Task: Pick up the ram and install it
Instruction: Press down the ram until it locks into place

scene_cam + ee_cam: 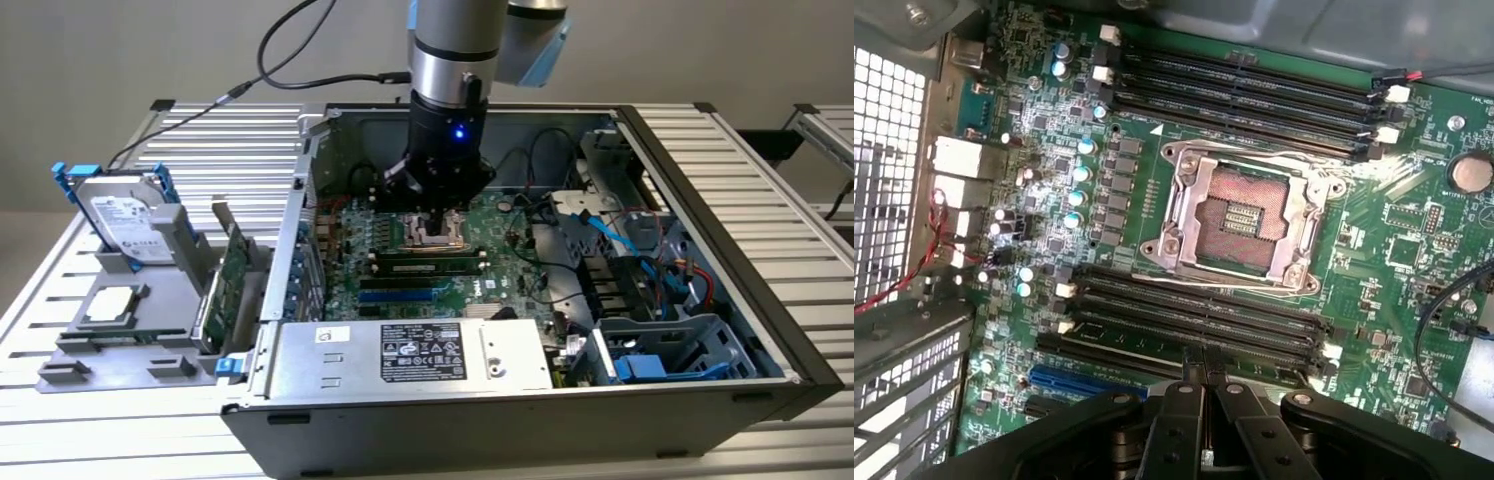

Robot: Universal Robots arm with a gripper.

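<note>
The ram [427,266] is a thin green stick with dark chips, standing on edge in a memory slot of the motherboard [400,295] inside the open PC case. My gripper [433,238] hangs low over the board between the CPU socket and that slot. In the wrist view my gripper [1202,368] is shut, its two dark fingers pressed together with nothing between them. The tips sit right over the ram [1119,350], which shows as a narrow strip in the slot. I cannot tell whether the tips touch it.
The empty CPU socket [1239,215] lies beside the gripper, with more empty memory slots [1244,90] beyond it. The power supply [414,355] and blue cables [627,240] crowd the case. Outside it, a grey holder [120,340] carries a hard drive [127,220] and a green expansion card [234,275].
</note>
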